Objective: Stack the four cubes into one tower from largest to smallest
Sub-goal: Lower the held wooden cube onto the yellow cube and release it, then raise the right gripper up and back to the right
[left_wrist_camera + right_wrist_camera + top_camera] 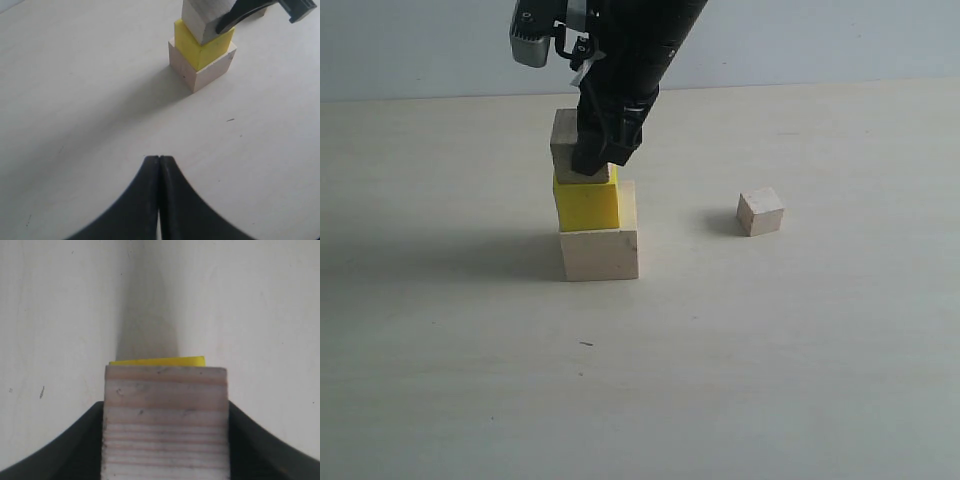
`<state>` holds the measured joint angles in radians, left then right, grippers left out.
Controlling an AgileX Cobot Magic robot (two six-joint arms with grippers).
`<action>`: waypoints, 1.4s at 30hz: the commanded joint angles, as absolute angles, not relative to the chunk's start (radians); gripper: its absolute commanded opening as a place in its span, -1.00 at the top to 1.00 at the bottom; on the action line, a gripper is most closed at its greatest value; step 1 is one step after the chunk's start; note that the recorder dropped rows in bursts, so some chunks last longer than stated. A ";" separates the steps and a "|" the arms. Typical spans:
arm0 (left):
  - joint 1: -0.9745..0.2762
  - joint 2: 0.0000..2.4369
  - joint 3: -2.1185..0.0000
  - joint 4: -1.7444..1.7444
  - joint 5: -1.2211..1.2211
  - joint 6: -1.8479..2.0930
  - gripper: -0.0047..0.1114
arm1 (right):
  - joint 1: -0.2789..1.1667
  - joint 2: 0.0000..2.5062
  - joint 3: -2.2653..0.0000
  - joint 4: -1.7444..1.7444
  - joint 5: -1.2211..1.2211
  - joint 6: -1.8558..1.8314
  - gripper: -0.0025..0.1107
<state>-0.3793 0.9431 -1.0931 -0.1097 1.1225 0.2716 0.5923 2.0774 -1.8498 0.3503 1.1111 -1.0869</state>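
The right claw (592,160) is clamped on the medium cube (565,140), setting it on the yellow cube (586,205), which rests on the large cube (599,252). Next it should release squarely, then fetch the small cube (760,212), which lies apart on the surface (800,350). The left claw (159,161) hangs pressed together, idle.
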 commanded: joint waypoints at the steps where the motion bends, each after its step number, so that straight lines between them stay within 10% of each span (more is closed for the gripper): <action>1: -0.377 0.943 -1.092 -0.115 1.117 0.277 0.92 | 0.594 2.083 -1.854 0.340 1.076 -1.095 -0.23; 9: -0.377 0.943 -1.092 -0.115 1.117 0.277 0.92 | 0.594 2.083 -1.854 0.340 1.029 -1.050 -0.61; 37: -0.377 0.943 -1.092 -0.115 1.119 0.281 0.92 | 0.594 1.906 -1.854 0.376 1.103 -1.018 -0.60; 42: -0.382 0.943 -1.092 -0.115 1.129 0.281 0.92 | 0.590 1.869 -1.854 -0.063 1.149 -0.791 -0.55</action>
<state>-0.3793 0.9431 -1.0931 -0.1114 1.1245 0.2793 0.5945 1.8795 -1.8498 0.0821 1.1175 -0.8573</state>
